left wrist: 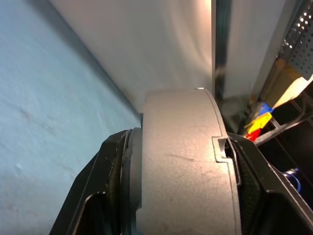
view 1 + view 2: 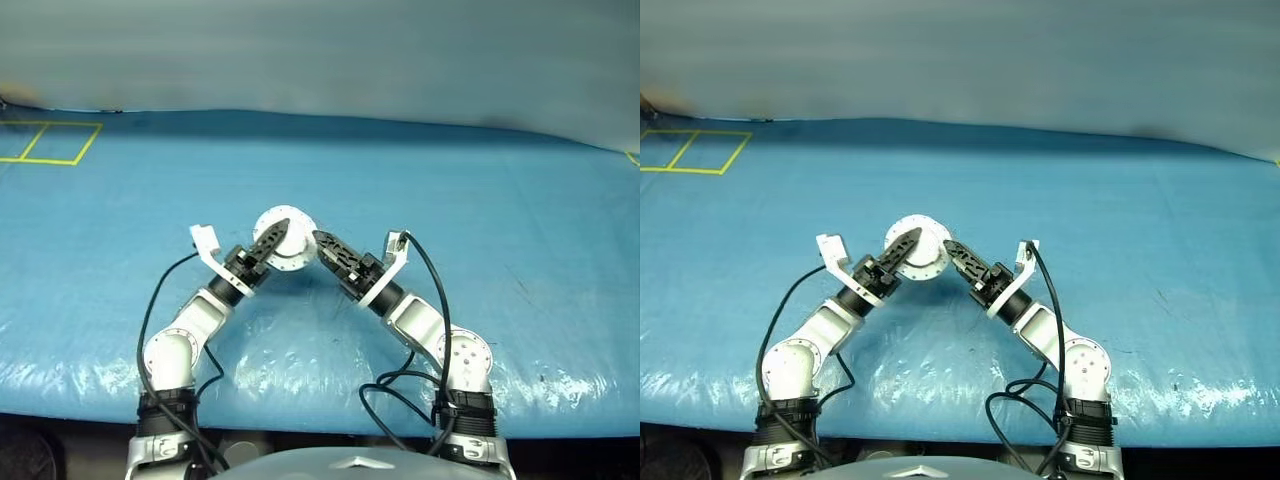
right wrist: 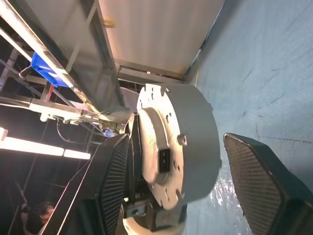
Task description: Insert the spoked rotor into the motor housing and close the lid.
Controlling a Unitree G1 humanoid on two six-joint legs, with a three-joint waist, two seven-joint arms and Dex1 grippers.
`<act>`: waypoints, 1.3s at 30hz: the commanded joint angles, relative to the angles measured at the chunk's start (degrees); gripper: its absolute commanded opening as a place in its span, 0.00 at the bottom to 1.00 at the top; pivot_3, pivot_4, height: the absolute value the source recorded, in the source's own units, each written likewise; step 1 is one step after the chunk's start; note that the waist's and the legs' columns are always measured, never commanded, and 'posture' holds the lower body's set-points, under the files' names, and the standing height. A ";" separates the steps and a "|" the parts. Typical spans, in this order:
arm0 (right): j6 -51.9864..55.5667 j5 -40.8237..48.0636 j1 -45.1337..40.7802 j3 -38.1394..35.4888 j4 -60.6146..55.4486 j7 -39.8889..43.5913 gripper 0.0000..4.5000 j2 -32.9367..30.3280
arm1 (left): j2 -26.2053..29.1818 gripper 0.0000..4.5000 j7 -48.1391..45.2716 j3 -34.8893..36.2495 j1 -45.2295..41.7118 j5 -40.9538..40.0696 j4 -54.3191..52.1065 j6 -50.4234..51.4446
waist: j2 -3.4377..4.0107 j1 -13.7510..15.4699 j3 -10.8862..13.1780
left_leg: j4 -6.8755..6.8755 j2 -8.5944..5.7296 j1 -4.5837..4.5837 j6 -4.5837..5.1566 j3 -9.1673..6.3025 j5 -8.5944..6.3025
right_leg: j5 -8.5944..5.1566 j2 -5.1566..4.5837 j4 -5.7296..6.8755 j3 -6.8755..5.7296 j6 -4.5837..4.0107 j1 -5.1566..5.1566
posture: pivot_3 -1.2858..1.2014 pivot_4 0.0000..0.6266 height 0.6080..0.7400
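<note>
Two black-fingered pincers meet above the middle of the blue plastic-covered surface (image 2: 480, 200), with a round silver metal motor housing (image 2: 288, 240) between them, lifted clear of the sheet. The left pincer (image 2: 270, 243) grips the housing: in the left wrist view the smooth grey cylindrical side wall (image 1: 181, 166) sits clamped between the two black fingers (image 1: 105, 196), which press against its two flat ends. The right pincer (image 3: 195, 186) stands open around the same part; in the right wrist view one ribbed finger (image 3: 115, 181) lies close against the flanged end face, while the other finger (image 3: 259, 181) stands apart from the housing wall with blue sheet visible in the gap. That end face is a pale silver disc with a raised centre, small holes and notches round the flange (image 3: 161, 156). The housing appears closed as a drum; neither spokes nor copper windings can be made out. Yellow tape lines (image 2: 50, 142) mark squares at the far left corner of the surface.
</note>
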 commanded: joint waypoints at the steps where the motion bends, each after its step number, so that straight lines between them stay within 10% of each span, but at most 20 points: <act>1: -1.18 -0.45 -0.57 0.13 -2.69 0.03 0.72 0.05 | 0.75 0.53 1.34 3.46 -1.71 2.17 -0.16 -4.72 | 0.00 0.10 0.00 | 0.00 0.00 -0.01 0.00 0.00 0.00 | 0.03 0.00 -0.01 0.00 -0.05 0.01 | 0.52 0.24 1.00; 14: -4.64 -7.80 0.15 1.92 -5.81 0.14 0.72 -1.70 | 0.92 0.53 6.59 3.31 -1.57 15.59 7.73 -9.26 | -0.02 0.38 0.01 | 0.00 -0.04 -0.05 -0.01 0.00 0.00 | 0.08 -0.04 -0.05 0.00 -0.02 0.00 | 0.52 0.24 1.00; 21: -4.66 -8.64 0.97 2.60 -5.62 0.74 0.72 -1.33 | 3.05 0.99 8.02 3.61 -0.97 21.26 8.69 -10.57 | -0.02 0.35 0.01 | 0.02 -0.04 -0.01 -0.03 0.01 0.02 | 0.08 -0.04 -0.01 0.01 0.01 0.02 | 0.52 0.24 1.00; 33: -6.51 -13.37 0.62 3.64 -6.64 3.36 0.72 -2.05 | 8.98 0.99 11.73 11.20 -0.81 28.26 9.89 -20.65 | -0.02 0.44 0.00 | 0.02 -0.02 0.01 -0.03 0.01 0.02 | 0.09 -0.03 0.00 0.01 0.00 0.02 | 0.52 0.24 1.00; 39: -19.64 -37.33 0.93 10.02 -11.77 -0.97 0.72 -6.82 | 10.67 0.99 11.96 2.45 2.92 42.96 -0.11 -31.13 | -0.05 0.64 -0.02 | 0.02 -0.09 -0.02 -0.10 0.02 0.05 | 0.12 -0.10 -0.05 0.03 0.06 0.02 | 0.52 0.24 1.00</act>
